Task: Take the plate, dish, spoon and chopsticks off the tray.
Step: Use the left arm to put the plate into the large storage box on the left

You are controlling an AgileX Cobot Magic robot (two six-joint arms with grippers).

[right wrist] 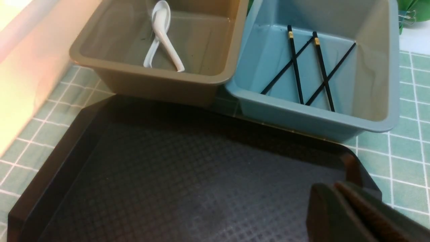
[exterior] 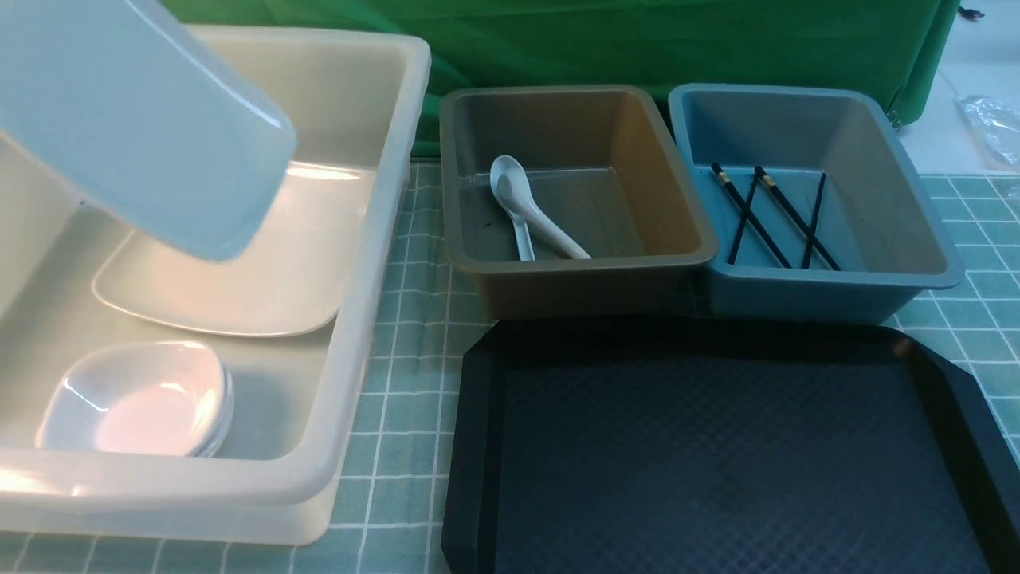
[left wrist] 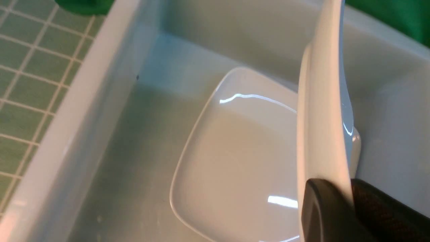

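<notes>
- Over the left side of the white tub (exterior: 382, 239), in the front view, the plate (exterior: 135, 119) hung tilted. Its low edge pointed down at a second plate (exterior: 263, 287) lying flat on the tub floor. Neither gripper showed. Two spoons (exterior: 510, 179) lay in the brown tub (exterior: 574, 263) and the chopsticks (exterior: 765, 215) in the blue tub (exterior: 829, 279). The tray (exterior: 717, 446) carried nothing.
- From the left wrist, the left gripper (left wrist: 349, 191) was pinched tight on the plate's rim. The plate (left wrist: 322, 117) stood edge-on, its length running away from the fingers, directly above the second plate (left wrist: 242, 161). Setting it down looked like the left arm's job.
- From the right wrist, the right gripper (right wrist: 336, 191) was closed on nothing over the tray's (right wrist: 168, 174) near right corner, well apart from the white tub.
</notes>
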